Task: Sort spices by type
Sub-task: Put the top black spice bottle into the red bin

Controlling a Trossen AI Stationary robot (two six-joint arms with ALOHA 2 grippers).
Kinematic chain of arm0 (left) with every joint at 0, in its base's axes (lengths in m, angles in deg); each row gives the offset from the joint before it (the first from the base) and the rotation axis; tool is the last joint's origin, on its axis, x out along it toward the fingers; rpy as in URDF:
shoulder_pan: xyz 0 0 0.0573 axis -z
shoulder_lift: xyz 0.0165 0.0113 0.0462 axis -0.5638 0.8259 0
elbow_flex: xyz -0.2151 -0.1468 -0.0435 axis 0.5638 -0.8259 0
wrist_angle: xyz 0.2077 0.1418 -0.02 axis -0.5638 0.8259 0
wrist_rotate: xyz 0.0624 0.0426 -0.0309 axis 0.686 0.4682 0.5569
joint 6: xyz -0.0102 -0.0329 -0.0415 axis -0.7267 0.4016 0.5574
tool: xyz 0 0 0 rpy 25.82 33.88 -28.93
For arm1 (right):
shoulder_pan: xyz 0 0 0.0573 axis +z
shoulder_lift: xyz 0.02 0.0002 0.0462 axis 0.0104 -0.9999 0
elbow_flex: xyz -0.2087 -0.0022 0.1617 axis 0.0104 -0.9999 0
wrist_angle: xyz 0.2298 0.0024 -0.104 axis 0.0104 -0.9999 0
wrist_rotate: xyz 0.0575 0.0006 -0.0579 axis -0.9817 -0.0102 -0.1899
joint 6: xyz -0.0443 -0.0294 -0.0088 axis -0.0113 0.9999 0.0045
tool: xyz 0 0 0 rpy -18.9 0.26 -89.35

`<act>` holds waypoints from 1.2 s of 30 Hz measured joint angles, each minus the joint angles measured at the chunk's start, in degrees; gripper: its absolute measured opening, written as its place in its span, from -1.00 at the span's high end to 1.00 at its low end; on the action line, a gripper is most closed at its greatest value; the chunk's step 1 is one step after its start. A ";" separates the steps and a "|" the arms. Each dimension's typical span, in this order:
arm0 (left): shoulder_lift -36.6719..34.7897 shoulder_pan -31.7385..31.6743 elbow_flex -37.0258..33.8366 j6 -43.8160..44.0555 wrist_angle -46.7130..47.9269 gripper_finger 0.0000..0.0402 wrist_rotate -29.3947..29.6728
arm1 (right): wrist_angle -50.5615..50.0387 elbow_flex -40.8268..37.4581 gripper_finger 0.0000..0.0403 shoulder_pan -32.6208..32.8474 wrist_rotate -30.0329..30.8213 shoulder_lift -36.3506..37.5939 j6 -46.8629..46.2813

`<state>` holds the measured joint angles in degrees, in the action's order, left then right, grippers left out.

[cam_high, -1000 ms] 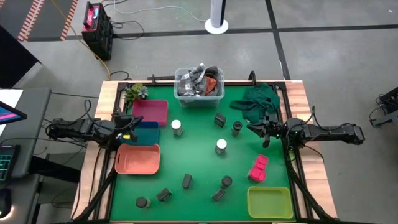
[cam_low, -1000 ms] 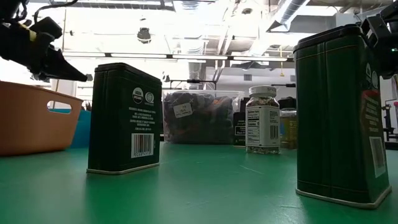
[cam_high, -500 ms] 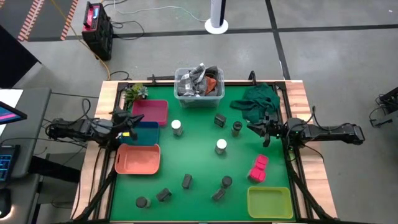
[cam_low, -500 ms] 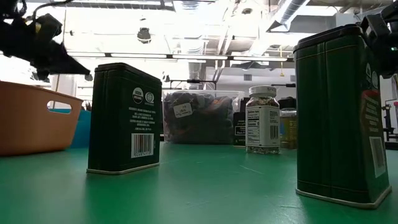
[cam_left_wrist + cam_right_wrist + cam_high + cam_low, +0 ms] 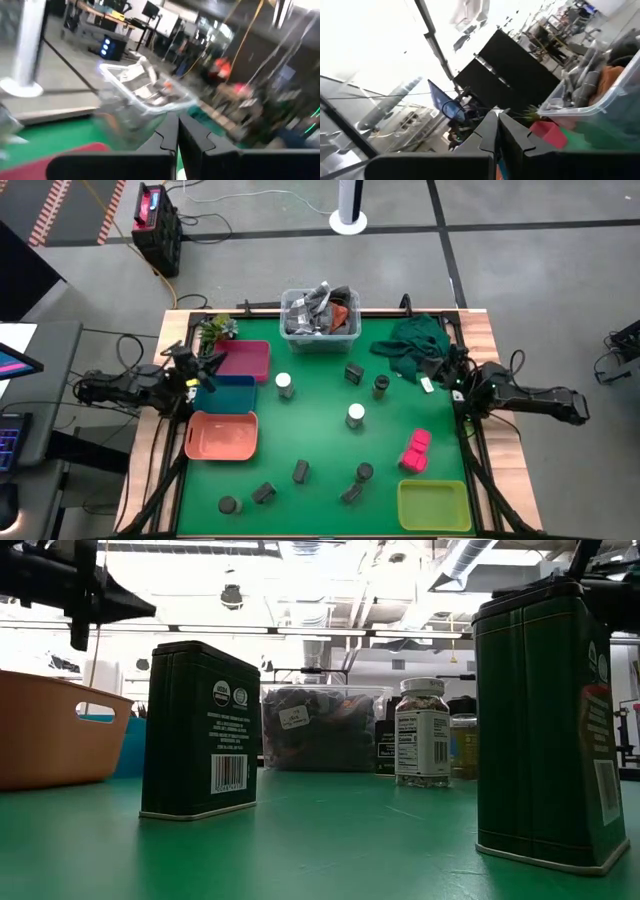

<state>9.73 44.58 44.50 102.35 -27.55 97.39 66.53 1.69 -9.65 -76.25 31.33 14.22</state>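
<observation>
Spices [image 5: 355, 415] sit scattered over the green table [image 5: 320, 450], none sorted. We see our left gripper [image 5: 212, 361] clenched empty above the red tray [image 5: 243, 358], right gripper [image 5: 432, 372] clenched empty by the green cloth [image 5: 412, 340].

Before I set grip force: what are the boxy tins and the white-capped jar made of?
Boxy tins: probably painted metal, dark green with glossy reflections and seamed edges. White-capped jar: clear glass or plastic, can't tell which; contents show above a paper label.
</observation>
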 joint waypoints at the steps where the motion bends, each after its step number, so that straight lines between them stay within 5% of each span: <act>1: 0.00 0.00 0.00 3.90 -1.01 0.98 0.03 | -0.11 0.46 0.79 -0.51 -0.13 -0.21 -0.14; 5: 0.00 0.00 0.00 12.48 -1.97 0.98 1.23 | -0.10 4.24 0.79 -1.92 -2.91 -3.71 1.13; 10: 0.00 0.00 0.00 12.46 -1.89 0.98 2.89 | -6.49 14.42 0.79 -1.95 -6.39 -12.61 10.92; 20: 0.00 0.00 0.00 18.27 -2.23 0.98 8.22 | -55.42 47.01 0.79 -1.98 -6.30 -36.84 16.51; 25: 0.02 -0.01 0.00 23.49 -3.05 0.98 7.68 | -72.11 58.91 0.76 -1.68 -6.49 -47.31 18.20; 30: 0.53 0.00 1.45 19.75 -5.05 0.98 1.35 | -85.80 68.44 0.52 0.72 -10.65 -55.26 28.16; 36: 4.59 -0.02 6.56 11.34 -5.06 0.89 1.73 | -93.47 72.94 -0.03 3.35 -10.74 -60.32 29.68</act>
<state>14.31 44.56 51.06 113.69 -32.61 99.12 -26.94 74.63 -6.30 -86.99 -28.99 43.89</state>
